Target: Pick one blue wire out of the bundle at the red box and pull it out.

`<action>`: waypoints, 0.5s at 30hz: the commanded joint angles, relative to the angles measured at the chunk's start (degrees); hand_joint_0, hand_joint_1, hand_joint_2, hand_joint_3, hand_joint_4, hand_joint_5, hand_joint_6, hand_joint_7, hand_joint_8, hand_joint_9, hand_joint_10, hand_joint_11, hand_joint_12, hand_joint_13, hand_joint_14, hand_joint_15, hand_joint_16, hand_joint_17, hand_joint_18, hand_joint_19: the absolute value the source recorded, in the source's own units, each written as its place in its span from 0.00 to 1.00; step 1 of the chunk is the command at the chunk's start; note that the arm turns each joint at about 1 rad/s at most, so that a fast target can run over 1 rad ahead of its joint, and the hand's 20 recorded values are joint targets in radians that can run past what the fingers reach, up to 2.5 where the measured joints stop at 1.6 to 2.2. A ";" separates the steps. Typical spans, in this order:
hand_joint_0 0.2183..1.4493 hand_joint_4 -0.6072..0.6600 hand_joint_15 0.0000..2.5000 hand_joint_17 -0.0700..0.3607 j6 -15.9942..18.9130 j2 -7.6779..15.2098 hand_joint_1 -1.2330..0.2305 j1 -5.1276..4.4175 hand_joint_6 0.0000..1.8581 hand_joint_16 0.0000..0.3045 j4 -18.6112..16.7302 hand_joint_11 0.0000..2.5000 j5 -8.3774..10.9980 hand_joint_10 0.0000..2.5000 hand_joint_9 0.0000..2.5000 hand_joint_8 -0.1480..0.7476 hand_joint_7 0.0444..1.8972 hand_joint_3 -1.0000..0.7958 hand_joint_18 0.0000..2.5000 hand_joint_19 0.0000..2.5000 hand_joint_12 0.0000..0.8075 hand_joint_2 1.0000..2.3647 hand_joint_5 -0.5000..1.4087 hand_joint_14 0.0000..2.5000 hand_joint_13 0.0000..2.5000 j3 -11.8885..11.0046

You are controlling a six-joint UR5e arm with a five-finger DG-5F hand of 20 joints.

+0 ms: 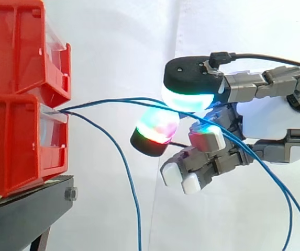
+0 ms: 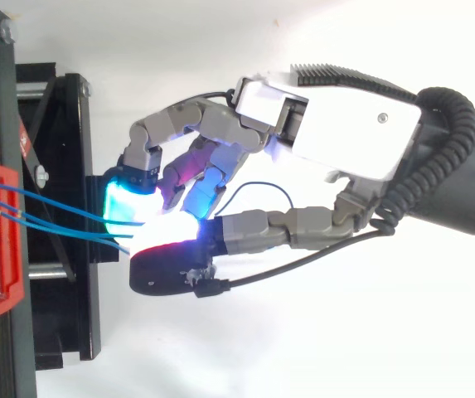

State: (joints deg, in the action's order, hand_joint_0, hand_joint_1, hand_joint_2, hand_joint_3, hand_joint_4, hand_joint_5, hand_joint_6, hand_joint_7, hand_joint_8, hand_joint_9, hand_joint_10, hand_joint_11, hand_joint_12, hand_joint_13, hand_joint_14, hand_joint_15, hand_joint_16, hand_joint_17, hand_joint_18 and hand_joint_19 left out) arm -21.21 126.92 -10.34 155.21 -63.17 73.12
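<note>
The hand [image 1: 275, 123] is pinching a blue wire [image 1: 113, 102] between 2 glowing fingertips [image 1: 189, 97], its other fingers curling underneath. The wire is stretching left from the pinch to the lower red bin [image 1: 13, 146], where the bundle [image 2: 5, 203] is emerging. Another strand [image 1: 131, 193] is hanging down near the black stand [image 1: 24, 214].

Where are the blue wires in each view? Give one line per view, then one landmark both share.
Side view: the blue wires leave the lower red box at the left and run right between the pads of the hand; one hangs down.
Top view: the blue wires run from the red box at the left edge rightward to the hand.
Shared landmark: the red box.
</note>
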 commanded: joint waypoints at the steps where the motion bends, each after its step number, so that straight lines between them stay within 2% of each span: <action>1: 0.30 0.67 0.21 0.47 0.03 -0.01 0.27 -0.03 0.42 0.20 0.00 0.37 0.07 0.01 0.49 0.48 0.45 0.48 0.27 0.25 0.49 0.01 0.20 0.01 0.34 0.01; 6: 0.31 0.69 0.21 0.48 0.03 -0.01 0.26 -0.03 0.42 0.20 -0.08 0.37 0.07 0.01 0.47 0.49 0.43 0.48 0.27 0.25 0.49 0.01 0.20 0.01 0.32 0.01; 9: 0.32 0.67 0.21 0.47 0.03 -0.01 0.26 -0.11 0.43 0.20 -0.08 0.38 0.07 0.01 0.46 0.49 0.43 0.48 0.25 0.25 0.48 0.01 0.19 0.01 0.32 0.01; 11: 0.33 0.65 0.21 0.47 0.03 -0.01 0.26 -0.11 0.43 0.20 -0.08 0.37 0.07 0.01 0.46 0.48 0.42 0.50 0.25 0.24 0.48 0.01 0.19 0.01 0.32 0.01; 15: 0.35 0.69 0.20 0.50 0.03 0.08 0.27 -0.20 0.43 0.21 -0.08 0.35 0.07 0.01 0.46 0.49 0.40 0.56 0.26 0.24 0.50 0.01 0.19 0.01 0.32 0.01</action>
State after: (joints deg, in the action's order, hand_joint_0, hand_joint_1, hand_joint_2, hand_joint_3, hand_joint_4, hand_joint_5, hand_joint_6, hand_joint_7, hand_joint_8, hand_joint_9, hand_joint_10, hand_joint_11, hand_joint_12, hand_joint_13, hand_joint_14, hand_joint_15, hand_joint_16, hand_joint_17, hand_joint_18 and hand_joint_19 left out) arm -21.18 126.93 -10.46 155.13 -63.10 73.11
